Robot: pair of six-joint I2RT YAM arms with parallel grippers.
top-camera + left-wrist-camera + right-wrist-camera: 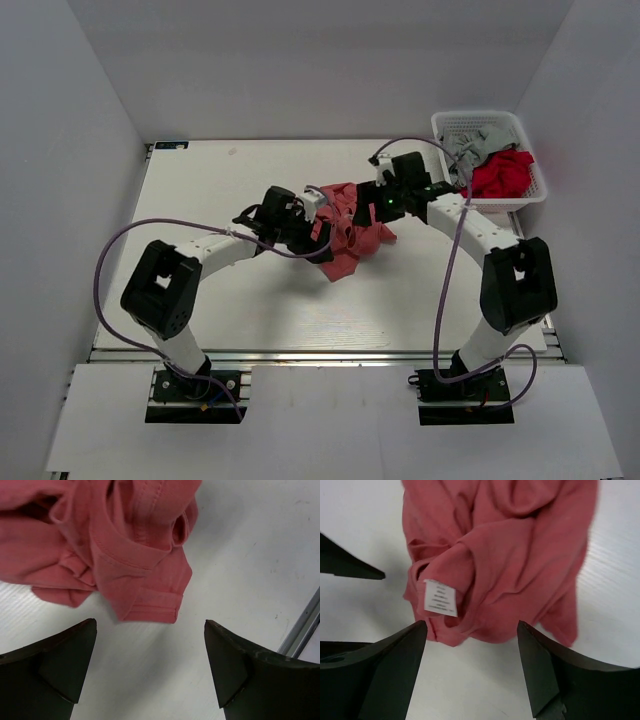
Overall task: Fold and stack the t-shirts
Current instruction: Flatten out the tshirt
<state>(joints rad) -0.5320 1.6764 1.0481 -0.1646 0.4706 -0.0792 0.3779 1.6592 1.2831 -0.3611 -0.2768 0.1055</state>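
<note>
Left gripper (150,622): wide open, holding nothing, just beside the salmon-red t-shirt (350,232).
Right gripper (472,622): fingers apart at the shirt's edge, near its white label (440,598).
Where: mid desk (230,180), between both grippers.
Done: nothing folded, no stack.
Left: this shirt, plus the grey t-shirt (470,148) and the bright red t-shirt (503,175) in the white basket (445,125).
Pointing: bunched up; long way runs far to near; neck direction unclear.
</note>
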